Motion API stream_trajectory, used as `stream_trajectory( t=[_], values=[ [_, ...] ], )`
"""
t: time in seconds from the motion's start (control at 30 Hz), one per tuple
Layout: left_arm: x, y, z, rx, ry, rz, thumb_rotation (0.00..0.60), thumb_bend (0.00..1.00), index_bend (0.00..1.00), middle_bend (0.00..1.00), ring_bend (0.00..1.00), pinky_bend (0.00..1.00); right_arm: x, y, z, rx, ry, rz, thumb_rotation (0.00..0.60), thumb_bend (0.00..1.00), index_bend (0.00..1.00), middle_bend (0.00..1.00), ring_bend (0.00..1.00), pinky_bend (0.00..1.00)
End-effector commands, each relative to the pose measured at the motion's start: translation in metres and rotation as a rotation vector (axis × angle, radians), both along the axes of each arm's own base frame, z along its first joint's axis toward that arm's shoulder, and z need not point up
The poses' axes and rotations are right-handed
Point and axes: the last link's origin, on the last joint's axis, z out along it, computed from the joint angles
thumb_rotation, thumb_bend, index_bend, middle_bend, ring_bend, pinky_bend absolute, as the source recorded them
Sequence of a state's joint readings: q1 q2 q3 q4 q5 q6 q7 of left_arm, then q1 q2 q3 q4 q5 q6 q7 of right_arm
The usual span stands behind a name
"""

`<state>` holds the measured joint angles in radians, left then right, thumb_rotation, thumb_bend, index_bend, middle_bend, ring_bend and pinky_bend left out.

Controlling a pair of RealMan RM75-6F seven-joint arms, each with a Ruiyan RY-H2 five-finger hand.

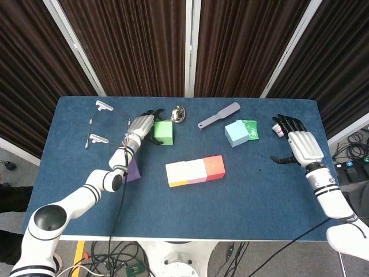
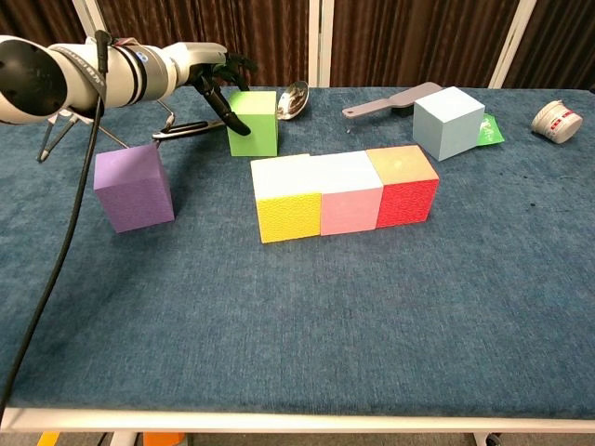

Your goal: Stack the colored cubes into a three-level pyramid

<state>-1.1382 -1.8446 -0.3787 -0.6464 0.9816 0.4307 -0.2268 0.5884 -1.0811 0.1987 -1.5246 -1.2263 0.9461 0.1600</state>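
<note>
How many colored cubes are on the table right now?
6. Yellow cube, pink cube and red cube form a touching row; green cube by the left hand; purple cube front-left; light-blue cube back-right.

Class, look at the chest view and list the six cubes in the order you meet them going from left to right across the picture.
purple cube → green cube → yellow cube → pink cube → red cube → light blue cube
</note>
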Motion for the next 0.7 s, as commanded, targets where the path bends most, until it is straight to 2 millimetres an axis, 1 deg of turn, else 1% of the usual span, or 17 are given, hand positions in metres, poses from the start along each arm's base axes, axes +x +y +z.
stream_trajectory(
  t=[0.03,0.1,0.2,0.3,0.5,0.57,0.67,0.7],
  values=[
    [0.000,0.001,-0.002,0.003,0.000,0.000,0.600,0.03,0.08,0.23,0.01,0.11,-0.001,-0.001,-0.001,0.005,-0.001,-0.003,0.600,0.06,0.00,0.01,0.00,0.00],
    [0.000,0.001,-0.002,0.020,-0.006,-0.003,0.600,0.04,0.10,0.25,0.02,0.11,-0.001,-0.001,-0.003,0.009,-0.003,-0.004,0.600,0.06,0.00,0.01,0.00,0.00],
    [0.001,0.000,-0.003,0.042,-0.013,-0.017,0.600,0.08,0.14,0.33,0.03,0.11,-0.001,-0.003,-0.004,0.012,-0.005,-0.004,0.600,0.06,0.00,0.01,0.00,0.00],
    [0.001,0.001,-0.004,0.056,-0.009,-0.025,0.600,0.10,0.17,0.39,0.04,0.11,-0.001,-0.005,-0.005,0.014,-0.005,-0.007,0.600,0.06,0.00,0.01,0.00,0.00],
    [-0.001,0.003,-0.002,0.075,-0.016,-0.021,0.600,0.14,0.19,0.44,0.07,0.11,-0.003,-0.005,-0.006,0.018,-0.004,-0.014,0.600,0.06,0.00,0.01,0.00,0.00],
    [-0.001,0.004,0.002,0.082,-0.025,-0.025,0.600,0.15,0.19,0.45,0.07,0.11,-0.004,-0.005,-0.005,0.017,-0.005,-0.016,0.600,0.06,0.00,0.01,0.00,0.00],
    [0.003,0.006,0.014,0.111,-0.038,-0.050,0.600,0.15,0.19,0.45,0.08,0.11,-0.004,-0.006,-0.004,0.015,-0.007,-0.019,0.600,0.06,0.00,0.01,0.00,0.00],
    [0.005,0.007,0.021,0.122,-0.045,-0.060,0.600,0.15,0.19,0.46,0.08,0.11,-0.004,-0.007,-0.004,0.016,-0.008,-0.019,0.600,0.06,0.00,0.01,0.00,0.00]
  ],
)
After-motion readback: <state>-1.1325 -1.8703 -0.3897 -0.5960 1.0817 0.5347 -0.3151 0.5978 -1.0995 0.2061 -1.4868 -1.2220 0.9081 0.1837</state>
